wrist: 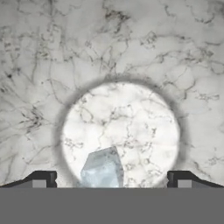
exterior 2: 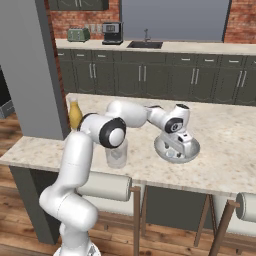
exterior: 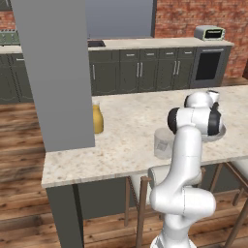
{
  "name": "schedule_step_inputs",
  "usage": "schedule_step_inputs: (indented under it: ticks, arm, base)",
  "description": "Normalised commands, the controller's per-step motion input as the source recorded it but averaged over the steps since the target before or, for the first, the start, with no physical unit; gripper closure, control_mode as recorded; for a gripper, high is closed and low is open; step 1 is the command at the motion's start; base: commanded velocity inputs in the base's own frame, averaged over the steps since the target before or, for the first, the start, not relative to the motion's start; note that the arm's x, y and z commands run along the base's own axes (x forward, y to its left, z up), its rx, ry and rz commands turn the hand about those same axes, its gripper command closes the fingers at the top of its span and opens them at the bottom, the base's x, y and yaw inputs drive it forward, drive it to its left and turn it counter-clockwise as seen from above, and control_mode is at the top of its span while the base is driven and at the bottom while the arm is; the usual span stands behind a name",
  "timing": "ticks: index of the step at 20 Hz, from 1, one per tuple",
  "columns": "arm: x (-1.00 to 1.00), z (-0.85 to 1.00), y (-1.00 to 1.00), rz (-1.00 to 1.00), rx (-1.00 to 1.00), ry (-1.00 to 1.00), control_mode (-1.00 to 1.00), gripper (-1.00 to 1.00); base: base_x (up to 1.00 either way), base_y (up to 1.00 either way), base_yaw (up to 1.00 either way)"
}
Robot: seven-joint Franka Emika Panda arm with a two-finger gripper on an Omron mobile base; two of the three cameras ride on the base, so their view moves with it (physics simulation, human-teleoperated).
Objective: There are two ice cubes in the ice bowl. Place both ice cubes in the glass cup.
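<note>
The ice bowl (wrist: pixel 65 109) is a pale round dish lying straight under the hand. One whitish ice cube (wrist: pixel 103 169) rests on its floor at the near side; the other cube is in the glass cup. My gripper (wrist: pixel 111 179) hangs open just above that cube, one tip on each side and well apart from it. In the right base view the gripper (exterior 2: pixel 176 149) points down into the bowl (exterior 2: pixel 195 146) on the counter. The glass cup (exterior 2: pixel 116 153) stands upright left of the bowl, partly behind my arm, and the cup (exterior: pixel 163 143) also shows beside the bowl (exterior: pixel 222 132).
A yellow-orange jug (exterior 2: pixel 75 114) stands at the counter's left end by a grey pillar (exterior 2: pixel 30 75). Stools (exterior 2: pixel 105 186) sit under the counter's near edge. A back counter with a sink (exterior 2: pixel 145 44), toaster and coffee machine runs along the brick wall.
</note>
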Motion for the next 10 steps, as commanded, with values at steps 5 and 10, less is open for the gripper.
schedule_step_inputs:
  ticks: [5, 10]
  arm:
    - [0.15, -0.27, -0.01, 0.00, -0.02, -0.05, -1.00, -1.00]
    - [0.21, -0.18, 0.00, 0.00, 0.00, -0.03, -1.00, -1.00]
  base:
    - [0.00, 0.00, 0.00]
    - [0.00, 0.00, 0.00]
